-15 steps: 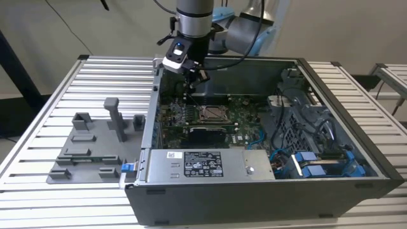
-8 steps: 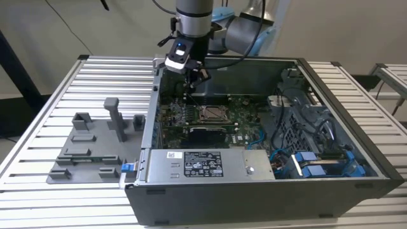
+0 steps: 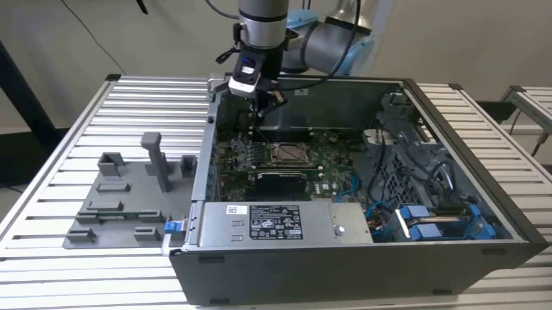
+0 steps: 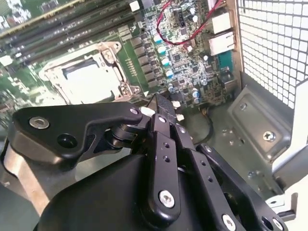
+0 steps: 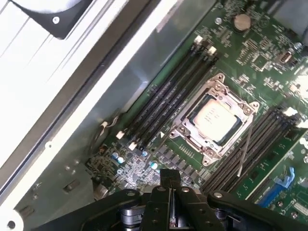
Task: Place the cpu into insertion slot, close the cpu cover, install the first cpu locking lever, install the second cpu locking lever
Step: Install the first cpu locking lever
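Silver cpu cover (image 5: 192, 134) lay over the cpu (image 5: 214, 118); clenched, empty gripper (image 3: 258, 111) hovered at the insertion slot's (image 3: 287, 153) eleven o'clock

Up top, the arm (image 3: 261, 26) runs out of the exterior view, and the worktop (image 3: 129, 110) is clipped at the sides. From there the insertion slot (image 3: 286, 153) is too small to tell what lies in it. In the second wrist view glare bleaches the slot's middle, and the black fingers (image 4: 162, 134) with their linkage hide its near edge. In the first wrist view they cover the near strip of the circuit board (image 5: 260, 57). Whether the cpu cover (image 5: 192, 139) sits flat, or the thin locking lever (image 5: 245, 147) is hooked, I cannot tell.
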`<state>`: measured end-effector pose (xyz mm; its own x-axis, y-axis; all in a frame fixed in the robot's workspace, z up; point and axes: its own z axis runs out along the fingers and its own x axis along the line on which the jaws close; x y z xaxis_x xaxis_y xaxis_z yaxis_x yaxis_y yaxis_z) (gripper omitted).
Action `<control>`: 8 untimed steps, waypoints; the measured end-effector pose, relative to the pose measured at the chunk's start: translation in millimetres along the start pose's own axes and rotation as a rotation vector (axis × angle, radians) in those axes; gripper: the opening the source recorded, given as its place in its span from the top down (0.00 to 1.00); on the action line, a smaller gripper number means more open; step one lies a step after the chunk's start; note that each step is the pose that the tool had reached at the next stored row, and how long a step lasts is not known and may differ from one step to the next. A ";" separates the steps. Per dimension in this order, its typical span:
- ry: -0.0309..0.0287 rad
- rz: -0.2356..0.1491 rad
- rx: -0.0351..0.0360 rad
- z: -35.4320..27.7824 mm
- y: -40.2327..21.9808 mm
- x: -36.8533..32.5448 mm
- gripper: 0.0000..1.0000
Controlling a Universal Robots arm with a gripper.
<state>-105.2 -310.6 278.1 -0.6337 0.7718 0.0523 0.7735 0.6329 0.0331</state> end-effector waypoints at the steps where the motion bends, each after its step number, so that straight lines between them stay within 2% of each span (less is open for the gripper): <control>1: 0.0003 -0.013 0.0007 0.3 0.5 0.6 0.89; 8: 0.0027 -0.109 0.0048 2.4 1.8 2.7 0.89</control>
<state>-105.5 -307.2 276.0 -0.7139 0.6984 0.0513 0.7002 0.7132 0.0340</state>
